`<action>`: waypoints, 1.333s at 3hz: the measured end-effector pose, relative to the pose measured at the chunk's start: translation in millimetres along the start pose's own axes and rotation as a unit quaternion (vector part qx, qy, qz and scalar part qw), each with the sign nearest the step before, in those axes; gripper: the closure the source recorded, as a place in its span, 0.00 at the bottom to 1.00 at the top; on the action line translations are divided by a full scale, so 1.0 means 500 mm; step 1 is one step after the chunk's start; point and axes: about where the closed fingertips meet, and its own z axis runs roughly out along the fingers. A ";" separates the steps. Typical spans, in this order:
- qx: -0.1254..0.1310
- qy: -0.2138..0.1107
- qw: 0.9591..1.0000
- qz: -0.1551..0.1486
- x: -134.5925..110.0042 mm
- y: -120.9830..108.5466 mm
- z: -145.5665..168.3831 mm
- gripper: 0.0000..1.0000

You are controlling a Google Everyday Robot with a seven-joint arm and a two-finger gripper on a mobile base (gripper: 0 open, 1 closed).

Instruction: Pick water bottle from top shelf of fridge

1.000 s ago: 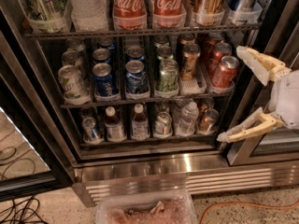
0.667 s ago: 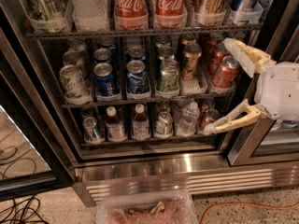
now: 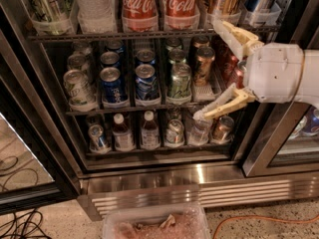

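Note:
The fridge (image 3: 199, 176) stands open, with a steel frame and dark wire racks. On the top shelf (image 3: 149, 34) the water bottle (image 3: 94, 6) stands second from the left, clear and ribbed, in a clear bin; its cap is cut off by the frame's top edge. My gripper (image 3: 212, 72) is at the right, in front of the middle rack, below and well right of the water bottle. Its cream fingers (image 3: 227, 31) are spread wide open and hold nothing.
Two red Coca-Cola cans (image 3: 139, 4) stand right of the water bottle. Several cans (image 3: 110, 81) fill the middle rack, and small bottles (image 3: 149, 131) the lower one. A plastic tub (image 3: 154, 225) sits on the floor in front. An orange cable (image 3: 264, 218) and black cables (image 3: 20, 223) lie on the floor.
My gripper has moved left and a little up, from beside the fridge's right edge to in front of the middle rack. Its fingers stay open. The camera view has not shifted.

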 end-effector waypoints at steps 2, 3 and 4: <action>-0.039 -0.026 0.999 -0.011 -0.036 0.013 0.052 0.00; -0.040 -0.056 0.998 -0.011 -0.051 0.040 0.074 0.00; -0.030 -0.085 0.996 -0.026 -0.079 0.089 0.111 0.00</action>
